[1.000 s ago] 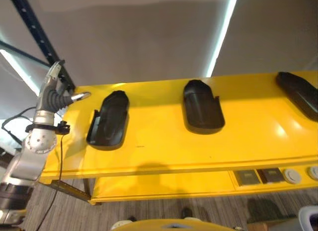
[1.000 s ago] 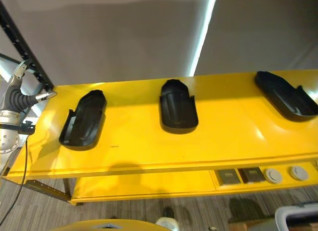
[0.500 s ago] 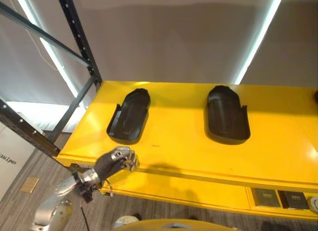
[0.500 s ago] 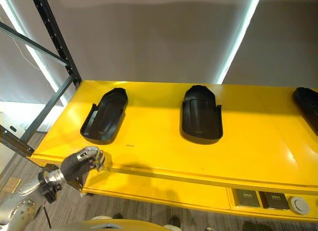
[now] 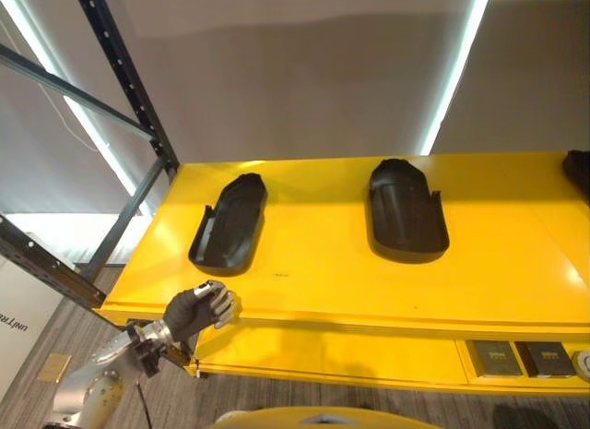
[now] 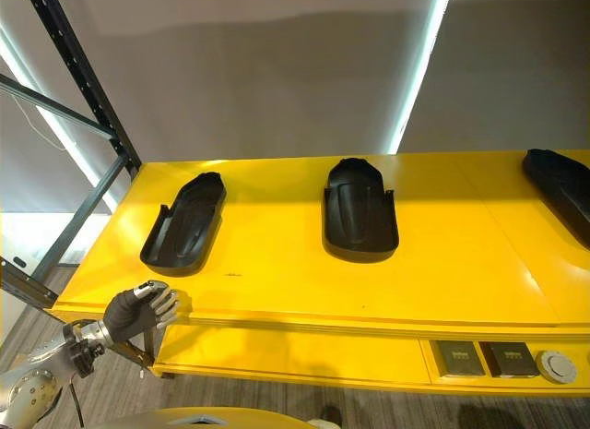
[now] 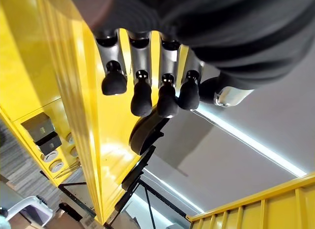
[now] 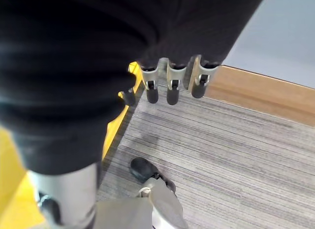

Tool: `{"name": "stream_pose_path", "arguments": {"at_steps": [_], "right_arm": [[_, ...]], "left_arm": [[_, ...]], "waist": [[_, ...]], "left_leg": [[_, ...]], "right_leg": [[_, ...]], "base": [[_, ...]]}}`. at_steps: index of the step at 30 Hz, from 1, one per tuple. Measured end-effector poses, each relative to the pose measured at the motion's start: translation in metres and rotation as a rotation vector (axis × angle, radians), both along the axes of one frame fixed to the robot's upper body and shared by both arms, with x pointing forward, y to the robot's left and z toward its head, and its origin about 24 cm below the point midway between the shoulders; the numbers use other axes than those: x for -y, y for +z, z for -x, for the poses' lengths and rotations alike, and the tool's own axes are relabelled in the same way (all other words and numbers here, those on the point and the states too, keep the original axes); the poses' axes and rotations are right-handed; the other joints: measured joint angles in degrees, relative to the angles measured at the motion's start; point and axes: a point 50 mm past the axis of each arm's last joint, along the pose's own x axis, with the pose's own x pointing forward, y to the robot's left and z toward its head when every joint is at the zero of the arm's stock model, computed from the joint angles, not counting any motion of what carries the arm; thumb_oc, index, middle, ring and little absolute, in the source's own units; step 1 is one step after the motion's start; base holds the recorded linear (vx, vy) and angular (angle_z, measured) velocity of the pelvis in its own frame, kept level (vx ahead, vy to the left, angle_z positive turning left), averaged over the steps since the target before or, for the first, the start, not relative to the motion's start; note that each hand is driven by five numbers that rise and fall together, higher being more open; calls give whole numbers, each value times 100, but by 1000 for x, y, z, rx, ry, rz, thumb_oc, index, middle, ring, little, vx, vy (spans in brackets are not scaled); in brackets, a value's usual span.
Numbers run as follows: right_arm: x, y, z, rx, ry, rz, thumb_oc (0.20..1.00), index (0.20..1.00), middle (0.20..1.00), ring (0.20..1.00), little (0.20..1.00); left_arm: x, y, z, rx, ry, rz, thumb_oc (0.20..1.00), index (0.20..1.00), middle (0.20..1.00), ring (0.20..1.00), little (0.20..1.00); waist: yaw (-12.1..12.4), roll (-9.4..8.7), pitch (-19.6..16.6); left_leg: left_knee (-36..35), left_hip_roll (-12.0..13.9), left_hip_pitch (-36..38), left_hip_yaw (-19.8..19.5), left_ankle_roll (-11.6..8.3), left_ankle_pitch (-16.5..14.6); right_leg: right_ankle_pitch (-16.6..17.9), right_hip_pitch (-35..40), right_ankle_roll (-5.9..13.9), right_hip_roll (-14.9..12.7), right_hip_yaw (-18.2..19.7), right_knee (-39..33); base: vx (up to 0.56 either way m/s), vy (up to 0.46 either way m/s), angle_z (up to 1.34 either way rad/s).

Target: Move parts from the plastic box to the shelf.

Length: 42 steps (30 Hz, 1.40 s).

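Observation:
Three black moulded parts lie on the yellow shelf [image 5: 332,281]: one at the left [image 5: 228,223], one in the middle [image 5: 407,209] and one at the far right [image 6: 560,182]. My left hand [image 5: 198,309] hangs just off the shelf's front edge, in front of the left part and apart from it. Its fingers [image 7: 140,91] are relaxed and hold nothing, with the shelf edge and a black part showing past them. My right hand [image 8: 170,86] hangs over the grey plank floor with loose, empty fingers.
Dark steel uprights and braces [image 5: 120,69] stand at the shelf's left end. A row of dark boxes and round white things sits on the lower shelf at the front right. A grey wall with a light strip [image 5: 456,69] is behind.
My left hand has dropped from beside the shelf's left end to just off its front edge. The camera has shifted, so the whole scene sits differently; the parts on the shelf stay put.

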Motion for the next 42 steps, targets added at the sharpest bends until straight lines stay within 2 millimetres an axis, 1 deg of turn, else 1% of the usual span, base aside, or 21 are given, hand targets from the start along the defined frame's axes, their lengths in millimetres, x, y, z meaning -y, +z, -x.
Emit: {"name": "stream_pose_path", "arguments": {"at_steps": [2,4,6,12,16,17,20,25,30,33,35,42], "right_arm": [[1,0,0,0,0,2,1000,1000,1000,1000,1000],[2,1,0,1,2,5,1000,1000,1000,1000,1000],[4,1,0,3,5,8,1000,1000,1000,1000,1000],[6,2,5,-13,17,15,1000,1000,1000,1000,1000],[8,3,5,-13,19,20,1000,1000,1000,1000,1000],[8,4,2,-2,24,18,1000,1000,1000,1000,1000],[9,5,-1,7,31,14,1000,1000,1000,1000,1000],[10,5,1,-3,32,12,1000,1000,1000,1000,1000],[10,5,1,-15,66,20,1000,1000,1000,1000,1000],[10,5,0,-17,69,4,1000,1000,1000,1000,1000],[10,5,-1,-16,71,4,1000,1000,1000,1000,1000],[9,6,-4,-10,97,6,1000,1000,1000,1000,1000]], "left_arm": [[-3,-3,-1,-13,15,-7,200,200,200,200,200],[-10,-12,0,-57,53,-25,200,200,200,200,200],[-12,-16,1,-77,72,-34,200,200,200,200,200],[-15,-20,0,-91,74,-62,200,200,200,200,200],[-18,-23,-4,-100,90,-67,200,200,200,200,200],[-21,-27,-5,-116,111,-76,200,200,200,200,200],[-21,-28,-4,-118,114,-76,200,200,200,200,200],[-21,-29,-6,-114,121,-75,200,200,200,200,200],[-23,-32,-12,-115,137,-98,200,200,200,200,200],[-25,-34,-22,-106,175,-104,200,200,200,200,200],[-24,-36,-31,-103,195,-111,200,200,200,200,200],[-23,-36,-42,-94,212,-134,200,200,200,200,200]], "waist": [[-17,6,-4],[-72,7,-4],[-93,3,-1],[-157,7,0],[-177,4,2],[-212,4,2],[-260,0,5],[-288,-3,7],[-328,-17,17],[-346,-18,17],[-392,-19,18],[-545,-28,23]], "left_leg": [[0,0,2,38,4,-3],[0,0,11,92,9,-9],[0,0,14,109,13,-13],[0,0,22,130,18,-18],[0,0,43,140,17,-20],[0,1,46,144,9,-28],[0,1,47,173,5,-36],[0,2,81,253,10,-59],[0,2,87,264,14,-62],[0,2,92,275,14,-62],[0,3,97,281,13,-63],[0,21,119,334,22,-57]], "right_leg": [[2,-16,2,2,33,1],[4,-19,5,3,55,0],[6,-28,8,3,76,0],[7,-38,9,6,99,0],[7,-29,10,7,113,0],[7,-29,10,7,121,0],[7,-47,10,7,155,0],[9,-56,12,14,223,0],[9,-58,12,16,231,0],[9,-54,12,19,234,0],[9,-51,12,20,238,0],[11,-58,14,47,278,0]], "base": [[10,25,-7],[15,22,-6],[11,18,-6],[2,4,-1],[0,0,0],[11,10,-3],[11,10,-6],[9,8,-6],[1,1,-1],[0,0,0],[0,0,0],[8,0,-3]]}}
